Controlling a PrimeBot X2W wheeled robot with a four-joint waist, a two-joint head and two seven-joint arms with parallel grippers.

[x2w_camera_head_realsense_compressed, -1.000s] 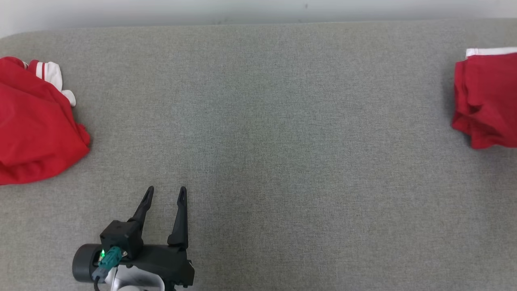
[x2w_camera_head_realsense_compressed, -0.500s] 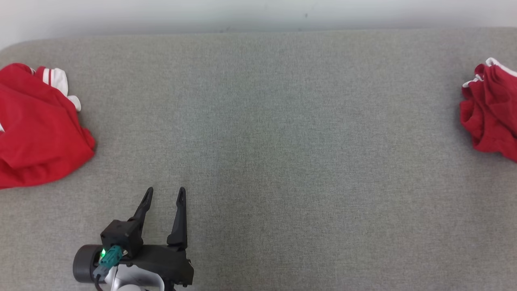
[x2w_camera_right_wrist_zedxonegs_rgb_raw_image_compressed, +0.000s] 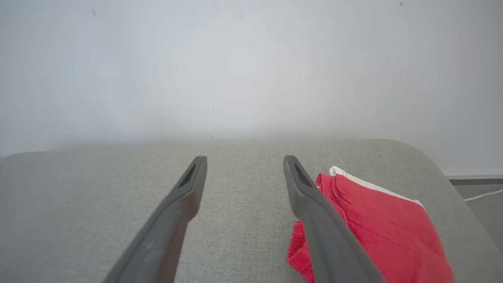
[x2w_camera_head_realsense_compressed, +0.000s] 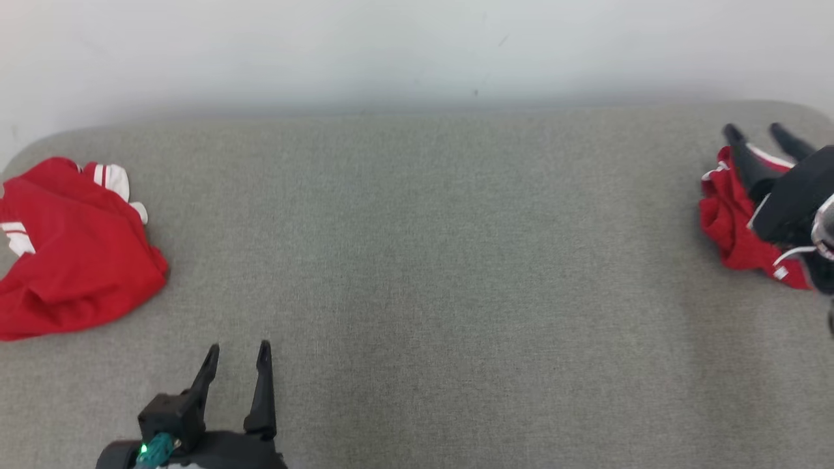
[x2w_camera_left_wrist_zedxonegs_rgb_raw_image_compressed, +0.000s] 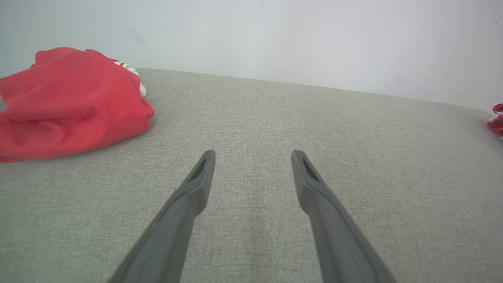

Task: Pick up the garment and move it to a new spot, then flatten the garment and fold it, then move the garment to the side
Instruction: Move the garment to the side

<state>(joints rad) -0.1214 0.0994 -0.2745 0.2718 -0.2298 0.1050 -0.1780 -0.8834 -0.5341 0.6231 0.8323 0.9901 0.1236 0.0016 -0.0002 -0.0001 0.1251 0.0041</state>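
The red garment (x2w_camera_head_realsense_compressed: 724,225) lies folded at the right edge of the grey surface (x2w_camera_head_realsense_compressed: 423,260). The right pincer (x2w_camera_head_realsense_compressed: 756,130) hangs over it, fingers apart with bare cloth-free space between them. The left pincer (x2w_camera_head_realsense_compressed: 238,346), also apart, hovers near the front edge. A second red garment (x2w_camera_head_realsense_compressed: 71,260) lies at the left edge.

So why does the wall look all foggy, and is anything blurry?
Right wrist view: the wall is plain and evenly lit, so it looks hazy; left wrist view: the fingers go soft near the lens; head view: faint shadow beside the right garment.
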